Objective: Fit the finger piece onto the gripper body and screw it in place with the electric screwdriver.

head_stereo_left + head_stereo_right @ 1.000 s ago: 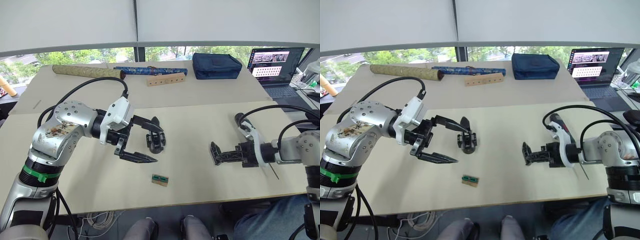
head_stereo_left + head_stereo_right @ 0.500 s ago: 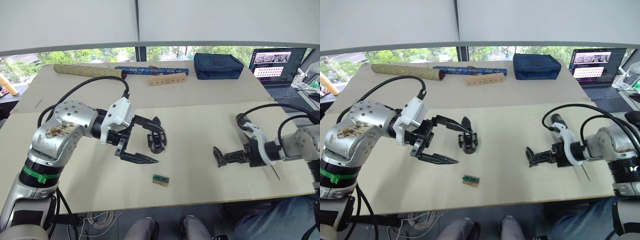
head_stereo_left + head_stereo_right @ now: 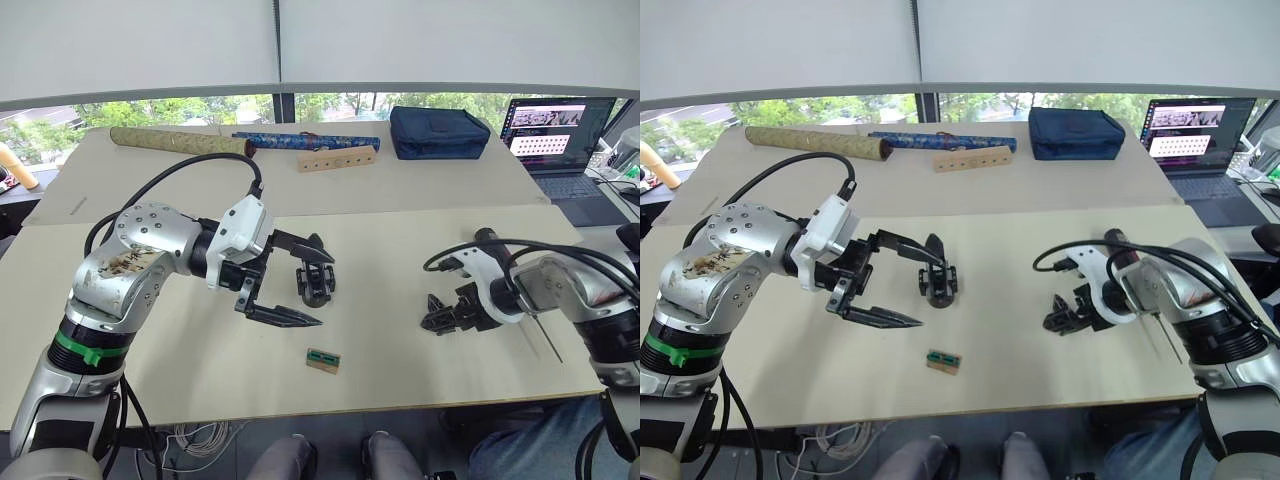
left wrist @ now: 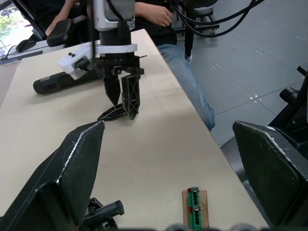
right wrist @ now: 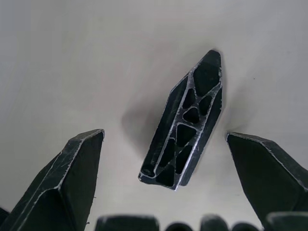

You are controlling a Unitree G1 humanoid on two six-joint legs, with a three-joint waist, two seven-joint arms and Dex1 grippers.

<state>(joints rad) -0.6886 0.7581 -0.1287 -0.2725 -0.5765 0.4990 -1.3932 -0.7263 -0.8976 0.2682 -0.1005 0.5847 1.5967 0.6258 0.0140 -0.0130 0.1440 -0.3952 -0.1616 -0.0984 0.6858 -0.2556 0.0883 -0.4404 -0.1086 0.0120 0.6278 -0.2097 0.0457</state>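
Finger piece [image 5: 185, 122] lying flat on the desk [image 3: 400, 250] right of centre between the parted jaws of the right gripper [image 3: 1062, 312], left gripper [image 3: 305, 285] at centre left, jaws apart above and beside the gripper body [image 3: 314, 284], electric screwdriver [image 4: 57, 82] behind the right arm

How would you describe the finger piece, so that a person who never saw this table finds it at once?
Start at the pale table, on the robot's right side. The finger piece lies flat there, between the fingers of the open right gripper. It is a small black wedge with a hollow ribbed face, tapering to a point.
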